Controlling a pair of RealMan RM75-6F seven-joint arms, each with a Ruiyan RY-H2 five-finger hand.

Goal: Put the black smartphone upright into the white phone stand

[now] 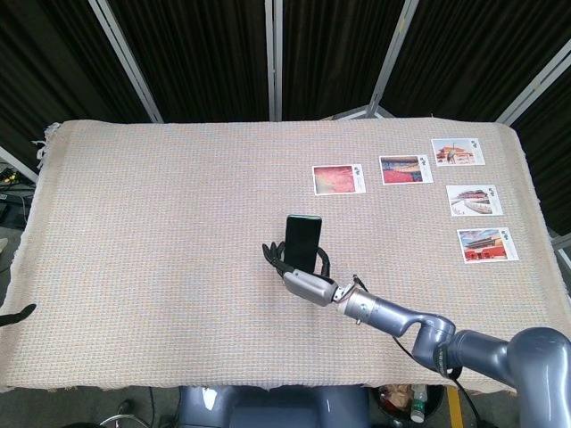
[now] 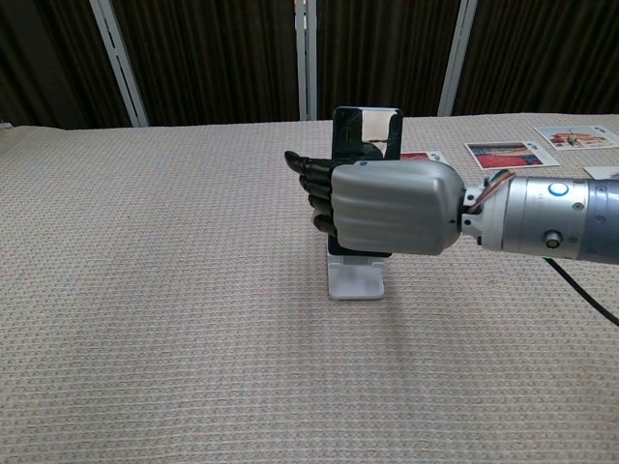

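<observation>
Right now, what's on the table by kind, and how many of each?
Black smartphone: 1
White phone stand: 1
Photo cards: 5
Total: 7

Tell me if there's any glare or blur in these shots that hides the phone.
Chest view: a bright reflection sits on the black smartphone above the right hand, and the hand covers its lower part; the white phone stand is sharp. Head view: even light, no glare, phone small but clear.
</observation>
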